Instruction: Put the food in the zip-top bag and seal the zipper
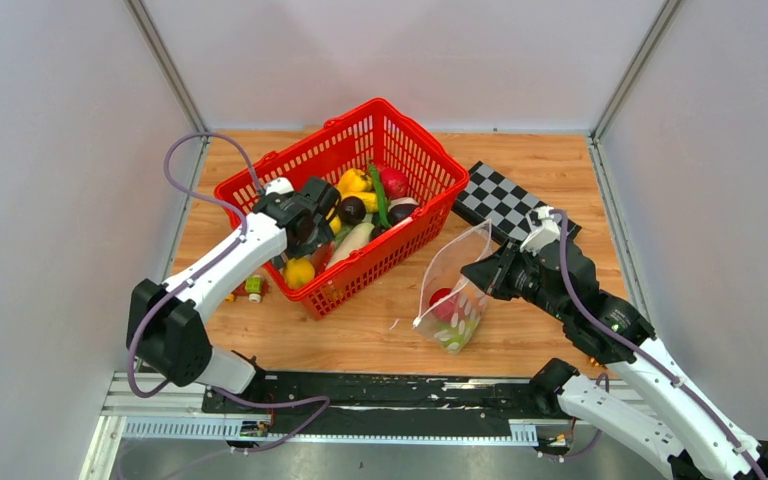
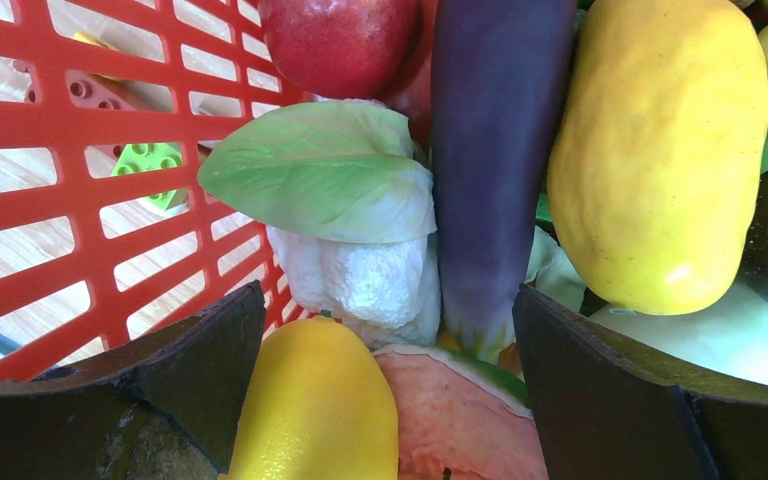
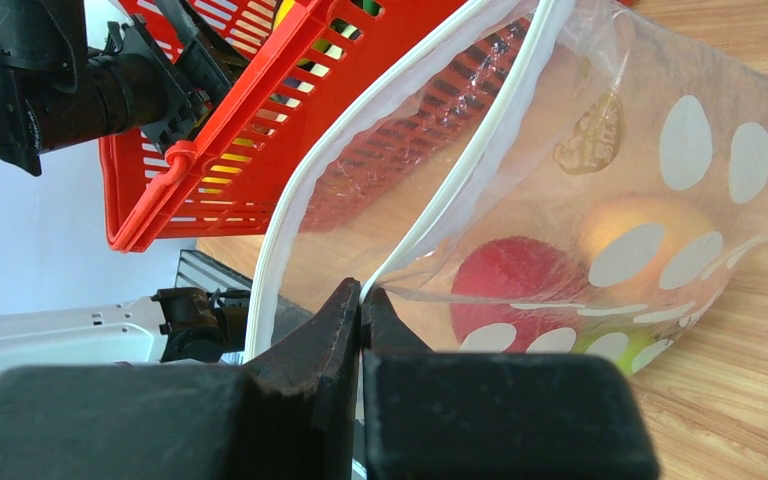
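Observation:
My left gripper (image 1: 312, 218) is open inside the red basket (image 1: 430, 160), low over the food. In the left wrist view my left gripper (image 2: 390, 370) has a yellow lemon (image 2: 310, 410) and a pink watermelon slice (image 2: 460, 420) between its fingers. Beyond them lie a white cauliflower (image 2: 360, 280), a purple eggplant (image 2: 490, 150) and a yellow fruit (image 2: 660, 150). My right gripper (image 3: 362, 295) is shut on the zipper (image 3: 440, 190) edge of the zip-top bag (image 3: 720, 150) and holds its mouth open. The bag (image 1: 457, 285) holds a red fruit (image 3: 510, 280), a peach-coloured one and a green one.
The black-and-white checkerboard (image 1: 505, 200) lies behind the bag at the back right. Small toy blocks (image 1: 253, 287) sit on the table left of the basket; a green one (image 2: 145, 160) shows through the basket wall. Grey walls close in both sides and the back.

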Robot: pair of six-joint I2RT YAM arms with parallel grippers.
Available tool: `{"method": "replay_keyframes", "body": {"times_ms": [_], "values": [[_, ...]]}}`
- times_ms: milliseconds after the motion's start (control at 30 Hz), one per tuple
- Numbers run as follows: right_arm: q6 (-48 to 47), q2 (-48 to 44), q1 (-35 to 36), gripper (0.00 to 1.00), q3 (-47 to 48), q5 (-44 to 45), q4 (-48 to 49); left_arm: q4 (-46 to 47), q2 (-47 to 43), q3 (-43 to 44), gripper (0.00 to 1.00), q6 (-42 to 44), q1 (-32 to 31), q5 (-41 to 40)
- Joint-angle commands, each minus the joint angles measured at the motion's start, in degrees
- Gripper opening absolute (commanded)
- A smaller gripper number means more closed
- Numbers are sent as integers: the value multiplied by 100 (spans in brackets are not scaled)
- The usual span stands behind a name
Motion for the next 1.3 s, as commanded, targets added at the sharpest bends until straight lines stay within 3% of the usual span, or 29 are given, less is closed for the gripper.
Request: {"method": "replay_keyframes", "body": {"times_ms": [0,333,667,1000,1267], "values": [[-33,-58,18,3,60,-11,201,-725,68,129,100,-65,22,219],[-54,-77,18,3,51,9,176,-1068,-181,200,100,538,12,918],[-43,-119,16,3,-25,22,202,-220,-853,-652,100,1439,13,1415],[-50,-241,18,4,-15,131,54,-386,-544,-248,100,2809,13,1077],[-61,-248,16,4,-22,152,44,-539,-293,143,100,3742,22,1556]]}}
